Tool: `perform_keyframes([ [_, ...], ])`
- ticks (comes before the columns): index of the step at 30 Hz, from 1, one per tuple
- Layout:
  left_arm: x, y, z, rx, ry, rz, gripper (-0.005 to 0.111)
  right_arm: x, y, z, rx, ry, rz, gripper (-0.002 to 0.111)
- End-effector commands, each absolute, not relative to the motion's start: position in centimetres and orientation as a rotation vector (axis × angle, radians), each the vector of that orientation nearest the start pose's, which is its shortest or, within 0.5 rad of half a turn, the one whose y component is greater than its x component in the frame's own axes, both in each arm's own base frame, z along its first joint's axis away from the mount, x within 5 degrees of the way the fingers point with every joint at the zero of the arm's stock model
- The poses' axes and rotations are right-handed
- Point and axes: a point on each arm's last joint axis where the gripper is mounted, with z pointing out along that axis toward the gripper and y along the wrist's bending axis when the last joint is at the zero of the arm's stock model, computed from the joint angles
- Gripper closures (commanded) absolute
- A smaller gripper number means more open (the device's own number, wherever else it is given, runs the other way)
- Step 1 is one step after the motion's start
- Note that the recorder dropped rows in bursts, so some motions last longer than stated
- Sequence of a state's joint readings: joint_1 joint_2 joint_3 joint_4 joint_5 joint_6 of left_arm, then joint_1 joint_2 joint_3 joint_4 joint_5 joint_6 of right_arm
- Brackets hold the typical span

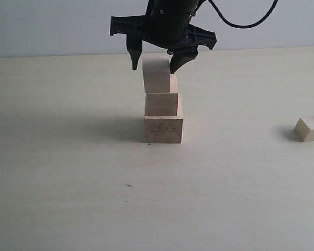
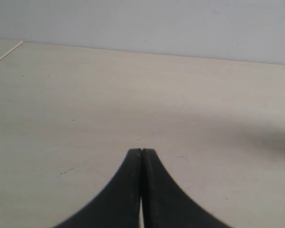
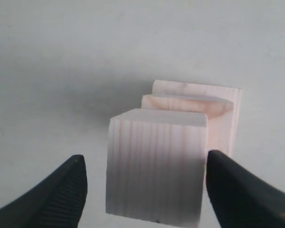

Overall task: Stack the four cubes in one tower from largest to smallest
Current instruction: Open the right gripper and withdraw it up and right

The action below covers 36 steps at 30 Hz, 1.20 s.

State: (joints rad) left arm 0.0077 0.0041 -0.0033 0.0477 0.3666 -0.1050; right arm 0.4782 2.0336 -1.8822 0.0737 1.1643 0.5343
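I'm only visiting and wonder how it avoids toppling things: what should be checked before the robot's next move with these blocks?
1. Three cubes form the tower, widest lowest: ok.
2. The top cube looks upright on the one below: ok.
3. The right gripper is open, with a finger on either side of the top cube: ok.
4. Both fingers are clear of the top cube, so lifting won't drag it: cannot tell.
5. The smallest cube lies alone on the table, off to the right and unobstructed: ok.
6. The left gripper is shut, with only bare table before it: ok.
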Motion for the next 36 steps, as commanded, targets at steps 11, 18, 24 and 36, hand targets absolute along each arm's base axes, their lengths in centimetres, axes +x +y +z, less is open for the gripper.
perform_keyframes([
  [11,5.3,0.2,18.1,-0.080,1.836,-0.026,0.107,37.8,19.3,32.0,0.051,2.746,0.256,0.041],
  [18,5.3,0.2,18.1,-0.082,1.836,-0.027,0.107,37.0,18.4,33.8,-0.047,2.702,0.182,0.045],
  [24,5.3,0.2,18.1,-0.082,1.836,-0.027,0.107,37.1,17.4,34.3,-0.064,2.668,0.040,0.070],
  [36,5.3,0.7,18.2,0.114,1.832,0.202,0.107,39.2,11.9,34.3,0.000,2.653,-0.087,0.108],
])
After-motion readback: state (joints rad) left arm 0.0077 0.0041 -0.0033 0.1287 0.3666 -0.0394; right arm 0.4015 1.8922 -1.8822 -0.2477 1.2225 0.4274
